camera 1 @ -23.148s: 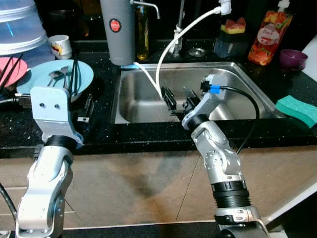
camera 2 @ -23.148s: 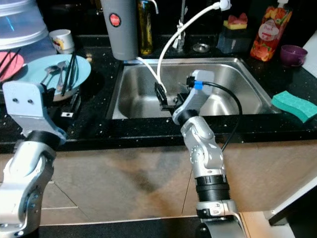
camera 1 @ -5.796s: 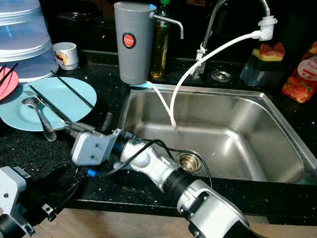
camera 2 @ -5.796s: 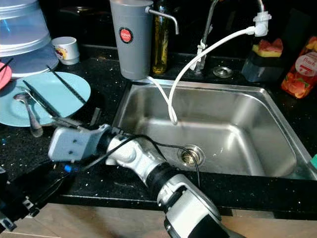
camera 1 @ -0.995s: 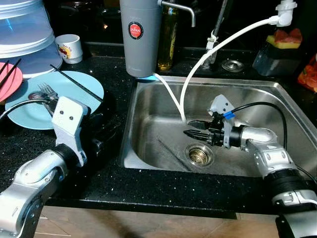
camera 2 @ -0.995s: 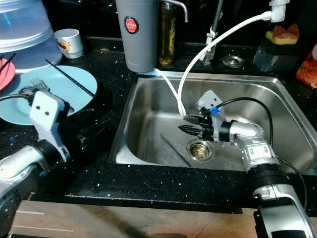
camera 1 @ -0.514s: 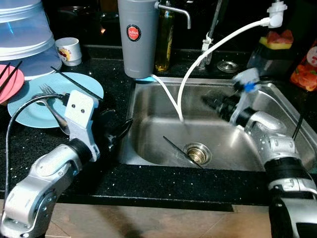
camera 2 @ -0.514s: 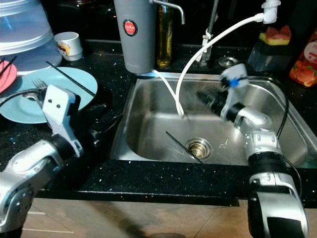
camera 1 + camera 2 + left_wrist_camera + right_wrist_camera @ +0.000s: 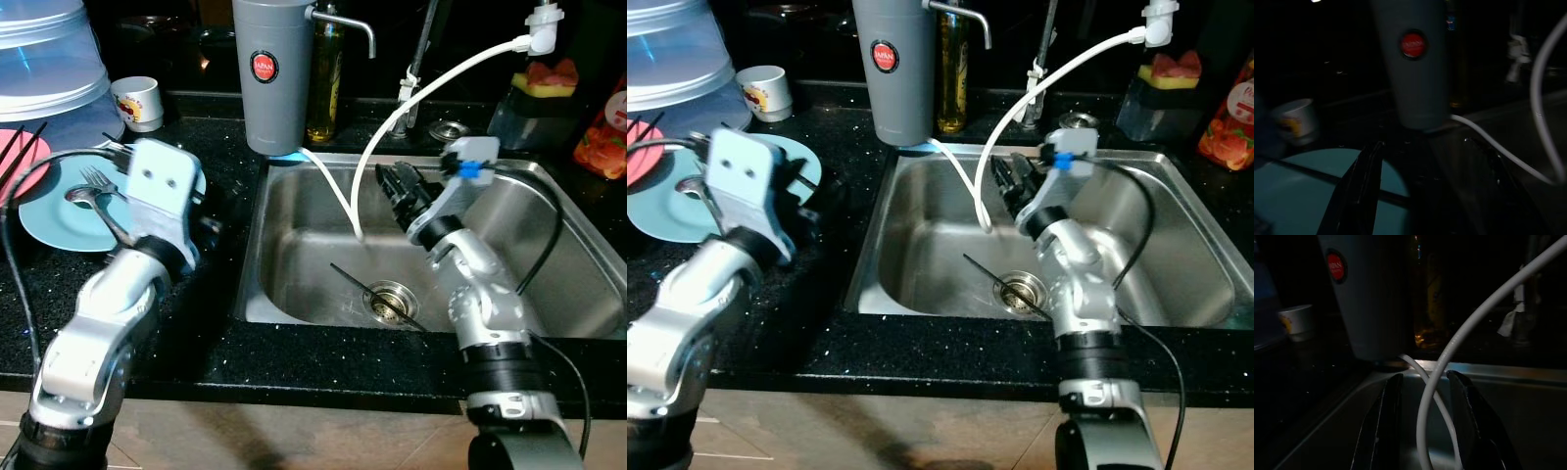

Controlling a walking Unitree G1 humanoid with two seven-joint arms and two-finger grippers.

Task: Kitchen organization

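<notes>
Chopstick (image 9: pixel 377 297) lies on sink (image 9: pixel 549 294) floor, long axis 10-to-4 o'clock across the drain. Right gripper (image 9: pixel 400 188), fingers parted and empty, hovers at its 12 o'clock, nearer. Left gripper (image 9: pixel 1425 181), spread, over counter beside blue plate (image 9: pixel 44 211).

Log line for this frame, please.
chopstick lying in sink by drain | right gripper open, empty, above sink | left gripper open over counter beside blue plate
</notes>
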